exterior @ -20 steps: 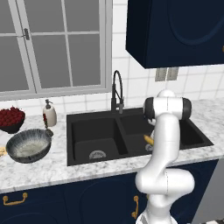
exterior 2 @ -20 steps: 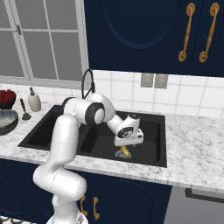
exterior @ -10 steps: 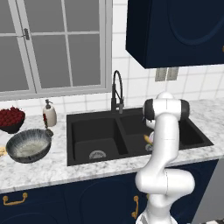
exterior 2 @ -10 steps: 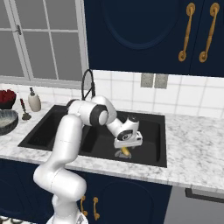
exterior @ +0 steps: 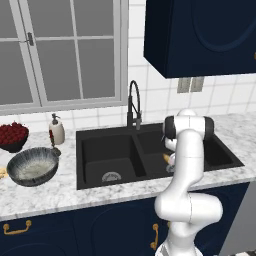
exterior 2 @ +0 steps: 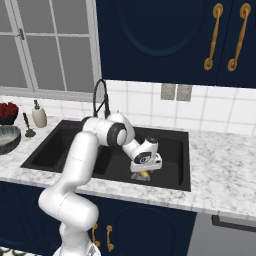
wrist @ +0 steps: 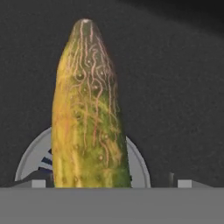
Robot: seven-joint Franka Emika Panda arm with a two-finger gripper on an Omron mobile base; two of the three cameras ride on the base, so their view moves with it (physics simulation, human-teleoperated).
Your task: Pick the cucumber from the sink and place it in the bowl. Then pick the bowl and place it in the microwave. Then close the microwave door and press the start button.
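The yellowish-green cucumber [wrist: 89, 113] lies on the floor of the right basin of the black sink [exterior: 110, 150], partly over the silver drain [wrist: 136, 162]. My gripper [wrist: 109, 183] reaches down into that basin, open, with one fingertip on each side of the cucumber's near end and neither touching it. From the right base view the gripper [exterior 2: 144, 171] hangs just over the cucumber [exterior 2: 144, 174]. The grey-blue bowl [exterior: 32, 166] stands on the counter left of the sink, its pale inside holding nothing. The microwave and its door are out of view.
A tall black faucet [exterior: 134, 102] rises behind the sink's divider. A soap bottle [exterior: 56, 131] and a dark bowl of red fruit [exterior: 12, 136] stand behind the bowl. A navy wall cabinet [exterior: 200, 35] hangs above the right basin.
The hand has sunk a little lower into the right basin toward the cucumber. Jaws stay wide; the cucumber and bowl have not moved.
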